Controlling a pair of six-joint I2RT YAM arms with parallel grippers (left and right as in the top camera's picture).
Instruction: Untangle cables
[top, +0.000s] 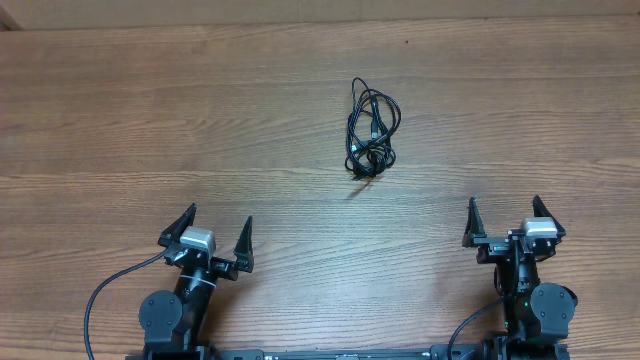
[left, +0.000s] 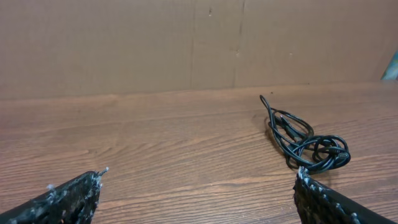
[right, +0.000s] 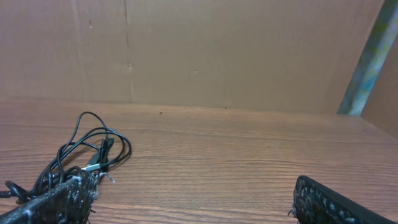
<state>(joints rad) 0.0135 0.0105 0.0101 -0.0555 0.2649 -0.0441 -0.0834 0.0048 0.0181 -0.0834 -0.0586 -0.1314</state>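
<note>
step: I hold still before the reach | cables (top: 371, 130): one knotted black bundle, mid-way across the wooden table (top: 120, 120), toward its far edge | my left gripper (top: 220, 214), right gripper (top: 505, 200): both spread, empty, at its near edge | plan: I pinch one outer loop, pin the knot, pull slowly

Open table (top: 150, 120) all rnd cables (top: 370, 130); cardboard wall (left: 124, 43) at bk.

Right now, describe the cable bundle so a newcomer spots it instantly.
Start at the wooden table. Beyond its centre, slightly to the robot's right, lies the cable bundle. It is thin black knotted loops lying free, unlike the thicker arm cables.
</note>
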